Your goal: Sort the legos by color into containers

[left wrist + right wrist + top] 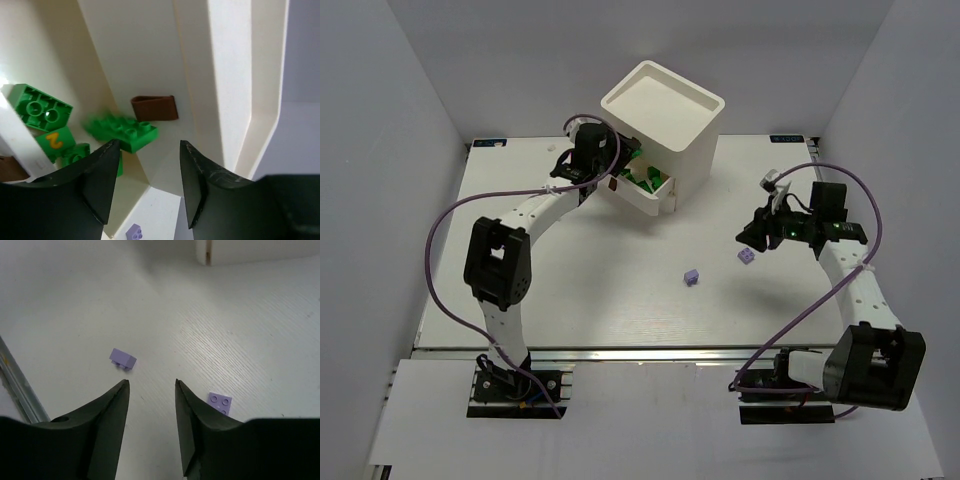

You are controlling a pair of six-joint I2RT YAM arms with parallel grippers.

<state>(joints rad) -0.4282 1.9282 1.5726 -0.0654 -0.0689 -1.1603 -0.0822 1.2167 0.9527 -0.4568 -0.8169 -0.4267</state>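
The white cabinet (665,100) stands at the back with one drawer (642,203) pulled out. Several green legos (645,179) lie in that drawer. My left gripper (616,158) hangs open right above it. In the left wrist view a blurred green brick (122,131) falls just beyond the open left gripper (149,143), beside other green bricks (42,106) and a red-brown pull (155,108). Two lavender legos (692,275) (747,256) rest on the table. My right gripper (752,238) hovers open and empty over them, with a lavender brick (123,359) ahead and a flat one (220,401) to its right.
White walls close in the table (570,290) on the left, the right and the back. A lavender brick (134,232) shows on the table below the drawer's corner. The cabinet's lower corner (210,252) is at the top of the right wrist view.
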